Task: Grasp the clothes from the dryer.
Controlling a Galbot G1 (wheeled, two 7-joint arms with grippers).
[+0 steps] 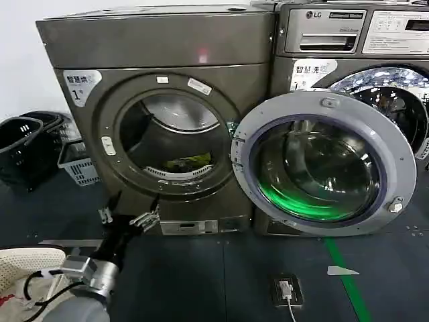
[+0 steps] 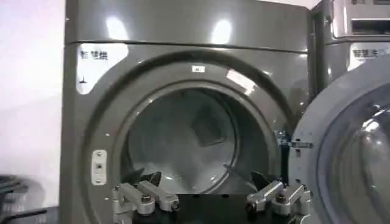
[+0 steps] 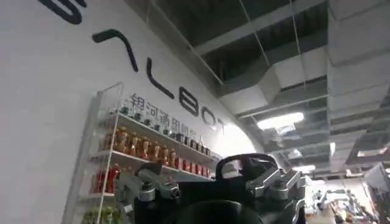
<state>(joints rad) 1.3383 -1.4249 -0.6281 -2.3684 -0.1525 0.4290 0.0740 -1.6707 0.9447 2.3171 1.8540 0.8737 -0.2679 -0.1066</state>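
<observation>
While the clothes (image 1: 188, 162) lie in the dryer (image 1: 157, 114), the left gripper (image 1: 127, 216), fingers apart, hovers lower left.

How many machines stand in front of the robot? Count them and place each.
2: the dryer on the left with its door swung open, and the LG machine beside it on the right, partly behind that door.
</observation>
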